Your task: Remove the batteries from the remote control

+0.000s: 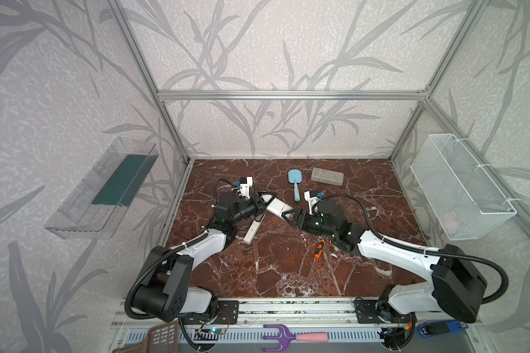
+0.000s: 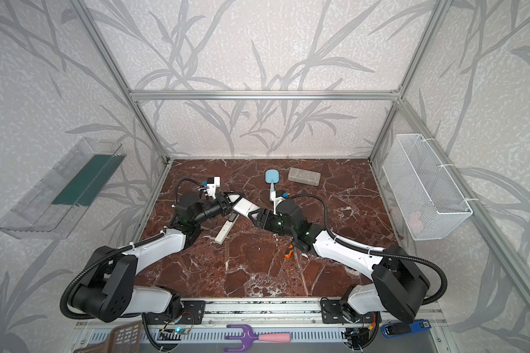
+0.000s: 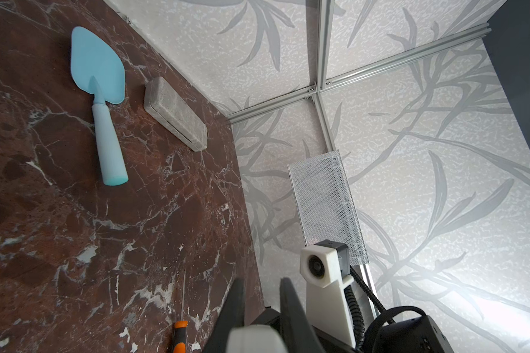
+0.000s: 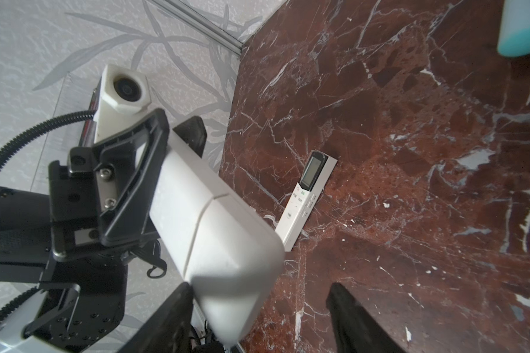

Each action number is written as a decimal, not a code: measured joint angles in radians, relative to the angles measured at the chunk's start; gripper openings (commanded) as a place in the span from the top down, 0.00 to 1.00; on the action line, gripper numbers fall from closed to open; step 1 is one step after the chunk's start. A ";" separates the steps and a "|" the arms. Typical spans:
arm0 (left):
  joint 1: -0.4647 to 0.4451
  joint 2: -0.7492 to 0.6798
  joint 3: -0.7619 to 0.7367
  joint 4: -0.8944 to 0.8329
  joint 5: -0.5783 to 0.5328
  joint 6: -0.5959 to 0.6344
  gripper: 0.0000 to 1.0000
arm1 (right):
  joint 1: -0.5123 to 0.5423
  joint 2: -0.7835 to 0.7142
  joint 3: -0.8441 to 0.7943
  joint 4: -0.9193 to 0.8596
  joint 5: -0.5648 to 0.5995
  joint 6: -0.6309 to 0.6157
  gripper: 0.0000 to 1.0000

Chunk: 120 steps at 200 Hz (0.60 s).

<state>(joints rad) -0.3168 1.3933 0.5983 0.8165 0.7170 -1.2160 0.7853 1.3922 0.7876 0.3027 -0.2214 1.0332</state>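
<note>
Left end effector [image 1: 265,199] clenched on one end of the white remote control [image 1: 277,207]; its long axis runs straight into the right end effector [image 1: 289,213], jaws spread about the free end; no batteries visible.

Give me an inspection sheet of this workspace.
Surface: marble-pattern tabletop, no spills seen.
Job's things: white remote gripped at one end, its back seam closed; batteries: nothing seen.
Clutter: slim remote, blue trowel, grey case and orange-and-black screwdriver, each lying apart.
Grippers: left gripper shut on the white remote; right gripper open, straddling its other end.
Cables: black corrugated cable on each arm, no snag seen.
Surroundings: clear bin on the left wall, mesh basket on the right wall.
</note>
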 measured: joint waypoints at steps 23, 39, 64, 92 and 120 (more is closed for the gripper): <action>-0.003 0.027 0.000 0.024 0.001 -0.014 1.00 | -0.007 0.032 0.000 0.042 -0.016 0.028 0.31; -0.004 0.049 0.000 0.043 0.003 -0.024 1.00 | -0.009 0.048 0.000 0.060 -0.023 0.039 0.33; -0.004 0.076 0.000 0.065 0.007 -0.041 1.00 | -0.015 0.062 0.000 0.078 -0.028 0.055 0.46; -0.004 0.084 0.000 0.071 0.009 -0.040 1.00 | -0.019 0.061 -0.013 0.104 -0.038 0.075 0.53; -0.004 0.084 0.000 0.068 0.009 -0.034 1.00 | -0.021 0.046 -0.014 0.076 -0.033 0.076 0.52</action>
<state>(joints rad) -0.3210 1.4773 0.5983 0.8848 0.7258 -1.2495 0.7647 1.4384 0.7731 0.3786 -0.2543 1.1088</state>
